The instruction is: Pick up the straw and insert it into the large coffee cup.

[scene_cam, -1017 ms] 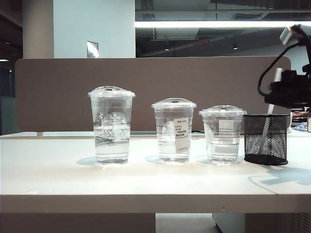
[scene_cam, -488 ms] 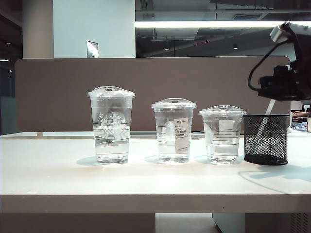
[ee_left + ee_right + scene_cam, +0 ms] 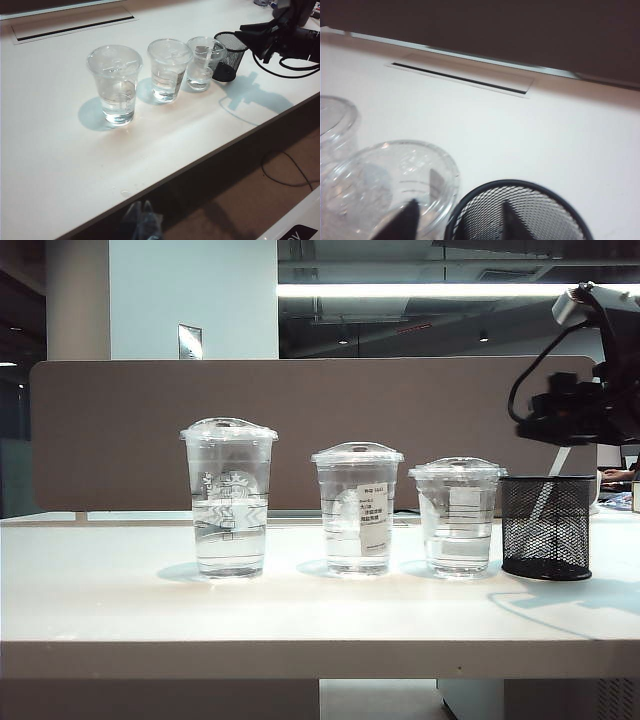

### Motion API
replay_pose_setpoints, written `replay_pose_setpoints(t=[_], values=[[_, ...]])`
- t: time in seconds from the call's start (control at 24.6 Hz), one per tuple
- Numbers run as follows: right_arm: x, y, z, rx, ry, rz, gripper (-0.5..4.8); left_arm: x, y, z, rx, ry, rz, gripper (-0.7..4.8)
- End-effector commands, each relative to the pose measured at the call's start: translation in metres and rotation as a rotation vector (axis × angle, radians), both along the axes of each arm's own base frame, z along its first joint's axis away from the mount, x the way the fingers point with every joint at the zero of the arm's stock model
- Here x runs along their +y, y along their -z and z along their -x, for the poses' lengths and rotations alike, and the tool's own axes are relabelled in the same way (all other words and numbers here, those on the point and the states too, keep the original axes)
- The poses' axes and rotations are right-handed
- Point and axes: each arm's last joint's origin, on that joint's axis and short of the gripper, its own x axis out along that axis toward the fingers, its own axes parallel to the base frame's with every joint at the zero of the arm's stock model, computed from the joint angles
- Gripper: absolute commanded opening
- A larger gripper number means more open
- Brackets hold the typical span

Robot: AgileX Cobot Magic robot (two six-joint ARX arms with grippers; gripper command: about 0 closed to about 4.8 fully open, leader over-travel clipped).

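Note:
The large coffee cup point(image 3: 229, 498) is the tallest clear domed-lid cup and stands at the left of the row; it also shows in the left wrist view point(image 3: 115, 82). The white straw point(image 3: 557, 463) leans out of the black mesh holder point(image 3: 546, 526) at the right. Just above that holder hangs my right gripper point(image 3: 556, 436), open; in its wrist view the dark fingertips point(image 3: 404, 222) stand wide apart, one over the short cup's lid and one over the holder, and no straw shows between them. My left gripper point(image 3: 140, 210) stays off the table's near edge, its tips together, holding nothing.
A medium clear cup with a white label point(image 3: 357, 508) and a short clear cup point(image 3: 458, 515) stand between the large cup and the holder. A brown partition point(image 3: 120, 430) runs behind the table. A cable slot point(image 3: 460, 80) lies in the tabletop behind the cups.
My right gripper has shifted left and come in over the mesh holder. The cups, the holder and the left arm have stayed put.

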Motion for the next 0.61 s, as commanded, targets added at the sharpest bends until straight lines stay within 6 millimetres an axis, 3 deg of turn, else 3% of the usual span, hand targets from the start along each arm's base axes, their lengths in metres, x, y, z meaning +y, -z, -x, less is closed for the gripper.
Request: replay_pose_setpoints(t=[0.04, 0.61], values=[[0.001, 0.002, 0.000, 0.032, -0.015, 0.002, 2.57, 0.000, -0.002, 0.000, -0.022, 0.005, -0.003, -0.03], [-0.002, 0.007, 0.013, 0.095, 0.046, 0.022, 2.65, 0.000, -0.003, -0.001, -0.052, 0.014, -0.032, -0.03]])
